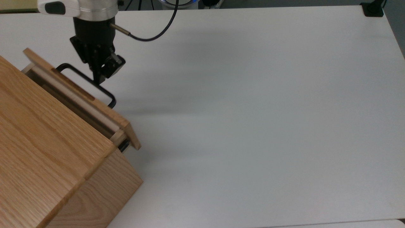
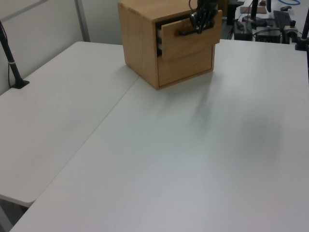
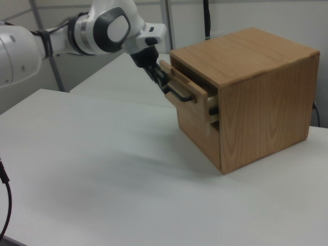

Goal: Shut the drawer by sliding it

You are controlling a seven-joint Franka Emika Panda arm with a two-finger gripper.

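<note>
The arm is built of smooth, rounded white shells, with grey bands and a large dark grey round cap at the joints in the right view. Its last link ends in a brushed silver collar under a white housing that carries a small dark oval inset, seen in the top view. A thin black cable leaves a short metal plug on the side of the black wrist block and loops away. Below sits the gripper, matt black and boxy, narrowing to dark fingers with a small pale metal part beside them.
</note>
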